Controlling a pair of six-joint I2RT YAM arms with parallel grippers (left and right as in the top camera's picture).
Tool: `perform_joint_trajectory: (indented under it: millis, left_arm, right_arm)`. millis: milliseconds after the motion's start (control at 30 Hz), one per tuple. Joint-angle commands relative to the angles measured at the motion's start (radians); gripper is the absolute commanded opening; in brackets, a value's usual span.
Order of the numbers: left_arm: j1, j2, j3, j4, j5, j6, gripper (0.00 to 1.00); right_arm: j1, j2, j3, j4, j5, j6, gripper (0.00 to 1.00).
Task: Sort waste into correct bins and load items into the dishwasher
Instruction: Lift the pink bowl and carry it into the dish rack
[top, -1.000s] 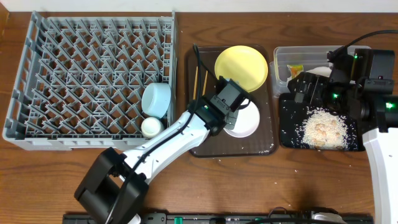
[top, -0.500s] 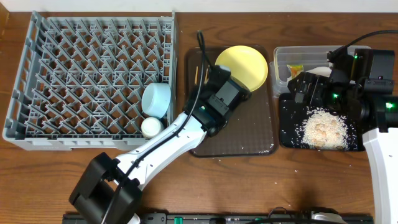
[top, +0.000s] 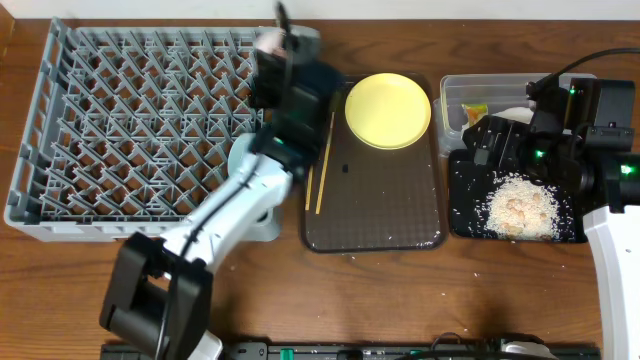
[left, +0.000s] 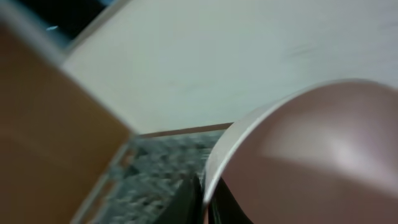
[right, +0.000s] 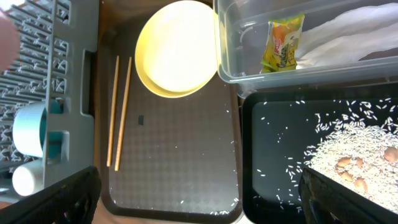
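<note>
Holding the white bowl (left: 311, 155) pinched by its rim, the left gripper (left: 202, 199) hangs over the 1 o'clock corner of the dish rack (top: 140, 120). The overhead view blurs both gripper and bowl, and the wrist view shows pegs just below the rim. The step in hand looks like loading this bowl. The next move calls for tipping it on edge between two peg rows and lowering it into an empty slot before letting go. A good spot is probably toward the rack's 1 o'clock corner, away from where the light blue bowl (right: 28, 127) and small white cup (right: 25, 177) sit.

The right gripper (right: 199, 196) hovers with jaws spread wide and nothing in them, at the table's 3 o'clock side. Sorting seems finished: the wrapper (right: 283, 40) and napkin (right: 348, 31) lie in the clear tub (top: 455, 90), and the rice scraps (top: 520, 205) are heaped in the black tray (top: 460, 200).

The yellow plate (top: 388, 110) lies at the 12 o'clock end of the brown tray (top: 380, 215), and the chopsticks (top: 320, 165) along its 9 o'clock edge; both await loading.
</note>
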Motion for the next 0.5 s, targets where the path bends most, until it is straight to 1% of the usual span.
perform_joint_trajectory:
  millis: [0, 200, 333, 467]
  left_arm:
    - [0.062, 0.058, 0.013, 0.044, -0.024, 0.120, 0.07]
    - [0.163, 0.171, 0.013, 0.189, -0.043, 0.189, 0.07]
    - [0.197, 0.231, 0.013, 0.262, -0.075, 0.241, 0.08]
    - [0.202, 0.258, 0.013, 0.280, -0.095, 0.281, 0.08]
  right_arm:
    - [-0.005, -0.006, 0.018, -0.001, 0.003, 0.007, 0.99]
    - [-0.005, -0.006, 0.018, -0.001, 0.003, 0.007, 0.99]
    - [-0.005, -0.006, 0.018, 0.000, 0.003, 0.007, 0.99]
    - [-0.005, -0.006, 0.018, -0.001, 0.003, 0.007, 0.99]
